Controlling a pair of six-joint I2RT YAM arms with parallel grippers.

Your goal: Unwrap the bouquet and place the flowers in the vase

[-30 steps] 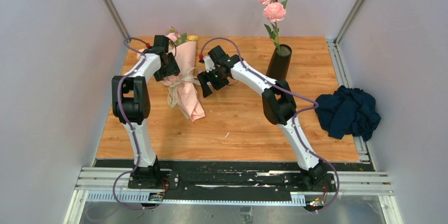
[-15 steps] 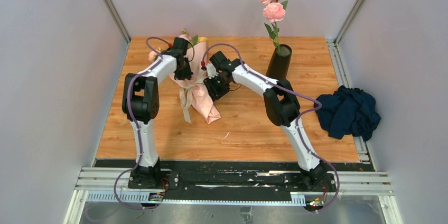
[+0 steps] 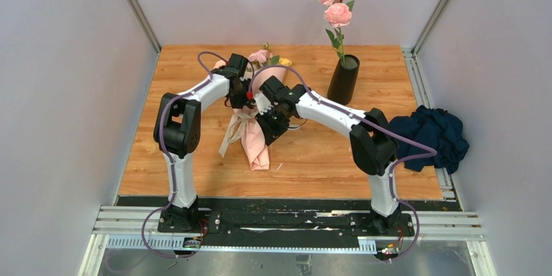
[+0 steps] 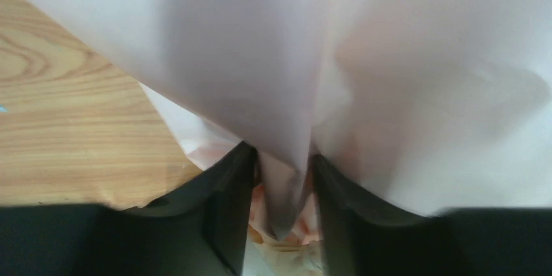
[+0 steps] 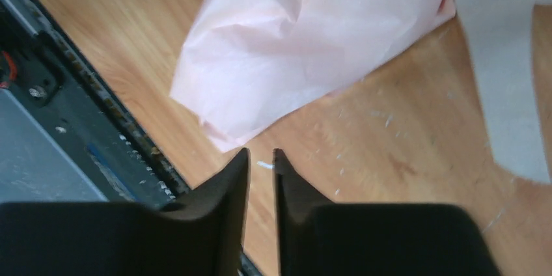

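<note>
Left claw (image 4: 281, 159) pinches bouquet (image 4: 390, 61); right claw (image 5: 261, 155) nearly closed

This looks like a robot test cell in a lab: two arms (image 3: 174, 126) are bolted to a metal rail (image 3: 293, 216) at the edge of a wooden desk (image 3: 312, 165). Plain grey walls (image 3: 58, 94) on aluminium framing (image 3: 133, 6) enclose it.

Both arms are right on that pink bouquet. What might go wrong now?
The left end effector pinches only a thin fold of the wrapping paper, which might tear or slip. Both work tight together at the bouquet, so they could bump. The right end effector looks closed on nothing, perhaps a missed grab.
</note>
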